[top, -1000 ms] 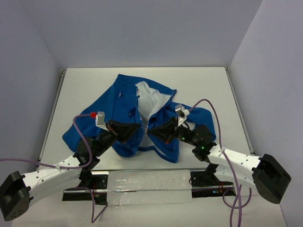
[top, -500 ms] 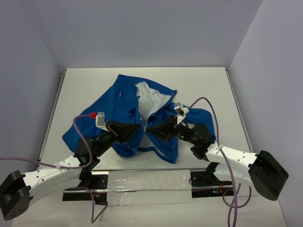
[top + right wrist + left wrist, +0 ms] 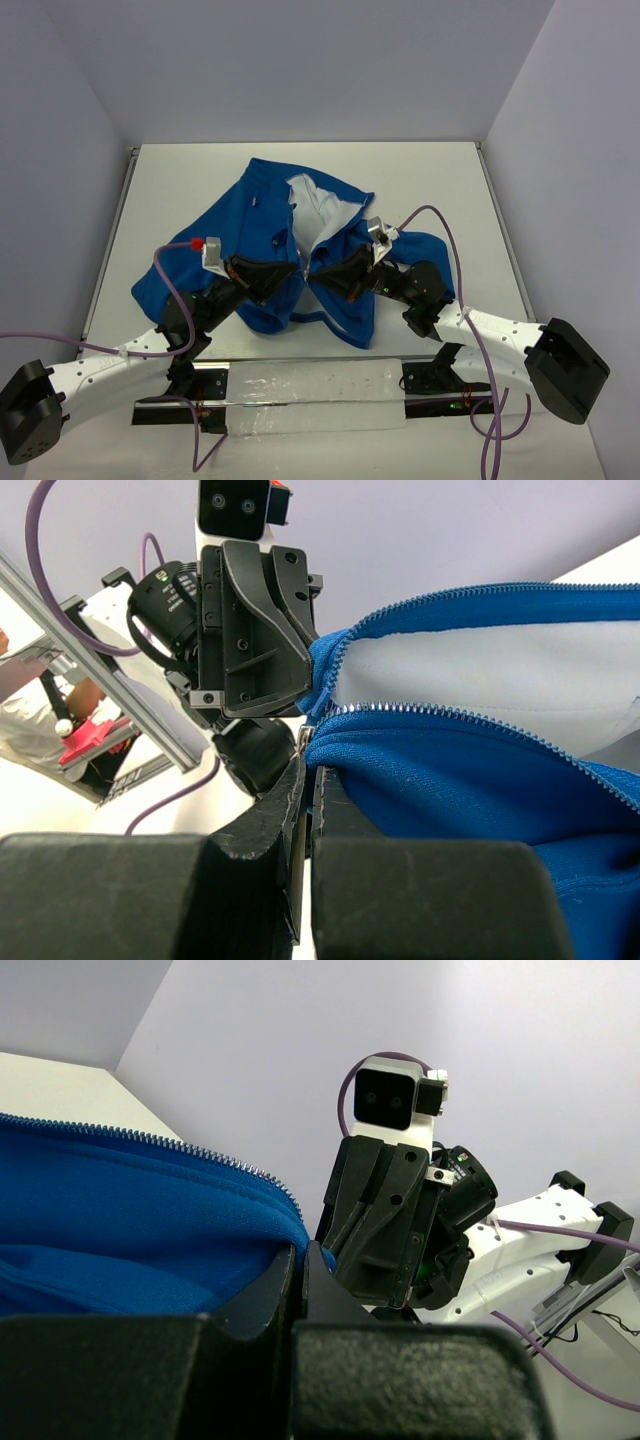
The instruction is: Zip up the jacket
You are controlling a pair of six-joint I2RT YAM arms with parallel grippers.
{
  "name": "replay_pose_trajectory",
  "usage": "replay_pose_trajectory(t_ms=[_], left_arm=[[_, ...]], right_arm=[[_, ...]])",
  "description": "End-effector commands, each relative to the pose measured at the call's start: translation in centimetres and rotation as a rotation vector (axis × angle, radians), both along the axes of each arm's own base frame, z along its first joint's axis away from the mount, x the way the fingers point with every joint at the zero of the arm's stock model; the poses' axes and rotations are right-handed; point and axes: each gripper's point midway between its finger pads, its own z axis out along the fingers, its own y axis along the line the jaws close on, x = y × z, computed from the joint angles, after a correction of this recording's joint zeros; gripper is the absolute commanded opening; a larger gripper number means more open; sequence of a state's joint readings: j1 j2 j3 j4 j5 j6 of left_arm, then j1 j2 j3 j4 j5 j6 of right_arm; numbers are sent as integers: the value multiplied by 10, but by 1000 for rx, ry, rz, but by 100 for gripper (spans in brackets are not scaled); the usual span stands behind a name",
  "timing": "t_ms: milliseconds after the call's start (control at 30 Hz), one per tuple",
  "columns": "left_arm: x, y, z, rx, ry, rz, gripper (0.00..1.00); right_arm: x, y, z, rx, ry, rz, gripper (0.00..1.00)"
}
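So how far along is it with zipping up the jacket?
Early. Done: the left gripper and right gripper each pinch one front edge of the jacket, close together at the opening's near end. In hand: lining up the two zipper rows there. Left: the whole pull; the rows spread apart and white lining shows between them.

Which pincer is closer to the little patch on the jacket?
Left. The left pincer grips the jacket on the same side of the open zipper as the patch. The right pincer grips the other side, farther away.
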State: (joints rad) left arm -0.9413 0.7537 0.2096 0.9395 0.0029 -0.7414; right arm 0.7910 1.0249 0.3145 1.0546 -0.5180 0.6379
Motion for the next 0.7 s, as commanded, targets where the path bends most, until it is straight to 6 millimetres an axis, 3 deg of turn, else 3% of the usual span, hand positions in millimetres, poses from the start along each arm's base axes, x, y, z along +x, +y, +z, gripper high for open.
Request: replay_pose_trajectory(t_ms=[0, 667], left_arm=[[-8, 5, 31, -85, -86, -5, 0], [-10, 3, 32, -84, -91, -13, 0]], right_arm=[[-6, -2, 44, 104, -117, 24, 0], [-1, -1, 51, 126, -117, 10, 0]])
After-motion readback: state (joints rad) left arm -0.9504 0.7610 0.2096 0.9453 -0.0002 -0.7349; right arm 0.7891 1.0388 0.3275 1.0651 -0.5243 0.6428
